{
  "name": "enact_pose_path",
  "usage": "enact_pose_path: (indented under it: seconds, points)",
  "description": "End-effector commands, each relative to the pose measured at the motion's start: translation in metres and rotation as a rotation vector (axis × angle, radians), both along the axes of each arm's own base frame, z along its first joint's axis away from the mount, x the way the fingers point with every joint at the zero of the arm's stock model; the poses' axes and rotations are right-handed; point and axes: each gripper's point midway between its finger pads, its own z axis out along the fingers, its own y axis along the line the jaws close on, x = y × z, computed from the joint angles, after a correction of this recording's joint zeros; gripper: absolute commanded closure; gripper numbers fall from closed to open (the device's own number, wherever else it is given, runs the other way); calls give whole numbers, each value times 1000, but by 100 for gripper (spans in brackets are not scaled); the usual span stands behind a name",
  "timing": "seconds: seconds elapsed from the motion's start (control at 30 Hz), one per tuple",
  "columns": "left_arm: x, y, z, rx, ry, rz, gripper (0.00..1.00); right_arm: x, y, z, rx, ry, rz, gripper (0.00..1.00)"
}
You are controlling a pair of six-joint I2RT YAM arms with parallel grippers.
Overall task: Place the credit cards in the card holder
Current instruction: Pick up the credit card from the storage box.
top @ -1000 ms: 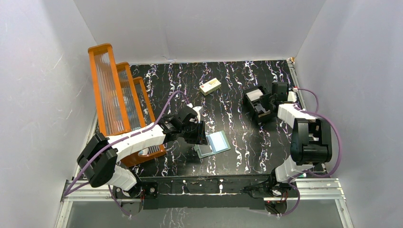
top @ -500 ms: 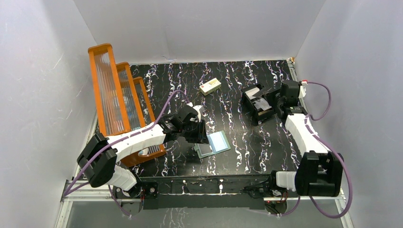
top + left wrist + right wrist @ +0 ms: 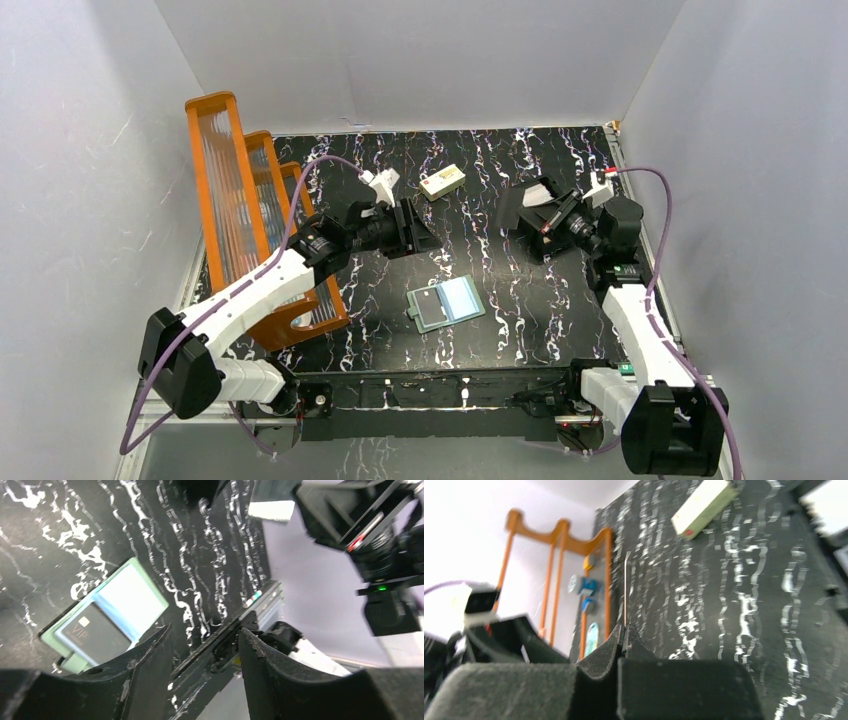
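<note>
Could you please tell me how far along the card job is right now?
Done: one dark card lies on the open card holder. In hand: the right gripper pinches a thin card edge-on; the left gripper is open, empty. Left: bringing that card to the holder; the black tray may hold more.

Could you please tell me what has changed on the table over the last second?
The left gripper, fingers open, lifted off the card holder and swung toward the far side. The right gripper rose from the black tray, fingers shut on a credit card. The card holder, open with a dark card inside, and the cream block stayed put.
</note>
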Motion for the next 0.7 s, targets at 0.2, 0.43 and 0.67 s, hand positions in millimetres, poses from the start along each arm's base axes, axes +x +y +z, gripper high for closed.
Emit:
enact_pose_path:
  seconds: [0.2,0.43,0.67]
  points:
    - [12,-23,79,-210,-117,-88,46,-90,56,59,193,-249,489,100]
    - [5,-42,83,-331,-109,-185,45,-107,66,75,276,-280,532,100]
    - [5,-52,83,-406,-100,-217,48,-109,89,76,317,-251,593,100]
